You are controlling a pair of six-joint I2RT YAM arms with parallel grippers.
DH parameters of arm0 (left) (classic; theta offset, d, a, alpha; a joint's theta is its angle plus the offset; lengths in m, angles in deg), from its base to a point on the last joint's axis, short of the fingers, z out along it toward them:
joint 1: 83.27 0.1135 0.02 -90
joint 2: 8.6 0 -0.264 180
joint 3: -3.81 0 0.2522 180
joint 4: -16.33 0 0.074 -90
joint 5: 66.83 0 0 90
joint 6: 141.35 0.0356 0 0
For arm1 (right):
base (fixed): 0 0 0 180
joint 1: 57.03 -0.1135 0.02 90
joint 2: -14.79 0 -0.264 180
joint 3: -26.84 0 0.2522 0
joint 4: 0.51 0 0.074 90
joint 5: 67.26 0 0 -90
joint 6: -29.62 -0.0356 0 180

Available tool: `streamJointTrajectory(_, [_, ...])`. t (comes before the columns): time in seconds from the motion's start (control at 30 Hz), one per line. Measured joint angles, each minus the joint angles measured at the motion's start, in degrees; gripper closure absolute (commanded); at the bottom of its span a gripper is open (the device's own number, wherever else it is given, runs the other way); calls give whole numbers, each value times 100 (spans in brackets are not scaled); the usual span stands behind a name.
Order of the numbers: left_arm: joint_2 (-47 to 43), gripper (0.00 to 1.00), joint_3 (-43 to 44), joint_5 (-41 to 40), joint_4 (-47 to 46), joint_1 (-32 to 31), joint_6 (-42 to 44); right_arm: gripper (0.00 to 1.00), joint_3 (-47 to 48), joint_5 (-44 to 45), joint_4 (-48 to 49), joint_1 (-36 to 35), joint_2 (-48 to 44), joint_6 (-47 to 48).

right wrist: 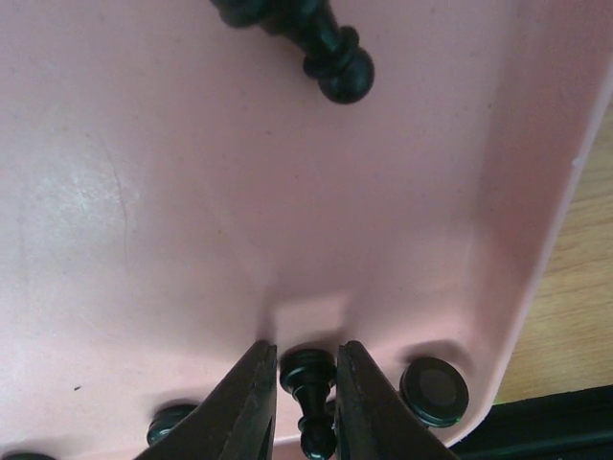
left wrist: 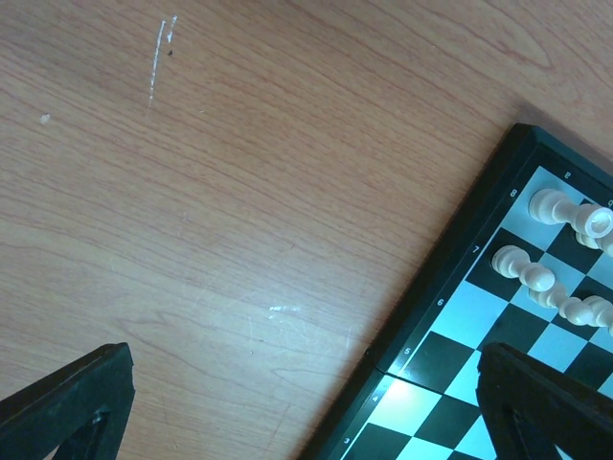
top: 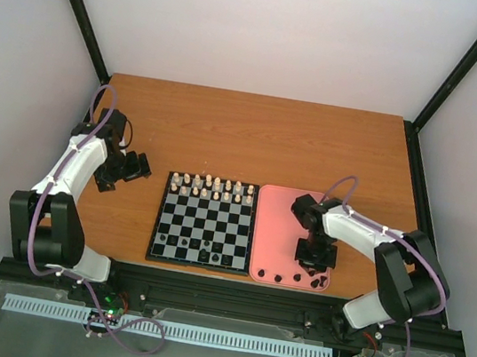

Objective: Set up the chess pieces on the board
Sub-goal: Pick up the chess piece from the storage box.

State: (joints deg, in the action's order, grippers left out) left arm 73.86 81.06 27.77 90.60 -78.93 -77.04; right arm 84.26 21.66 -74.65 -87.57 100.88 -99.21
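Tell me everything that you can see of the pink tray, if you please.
The tray is pink, a rounded rectangle with a low raised rim, smooth and plastic-looking. It lies flat on the table, close beside the right edge of the board. Black pieces lie along its near edge. The right pincer reaches into its near right corner, fingers either side of one piece.

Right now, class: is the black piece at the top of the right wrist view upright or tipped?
Tipped: the black piece lies lengthwise on the pink tray, its head in profile.
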Motion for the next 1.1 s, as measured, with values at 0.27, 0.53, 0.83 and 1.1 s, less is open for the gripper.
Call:
streamJointTrajectory(0.27, [0,0,0,-31,-7,-2,0,83,184,-28,129,7,151,33])
streamJointTrajectory(0.53, [0,0,0,-33,-7,-2,0,76,385,-68,240,9,326,68])
streamJointTrajectory(0.83, [0,0,0,-31,-7,-2,0,73,216,-90,61,9,50,42])
streamJointTrajectory(1.1, [0,0,0,-31,-7,-2,-2,72,63,-203,66,9,-28,44])
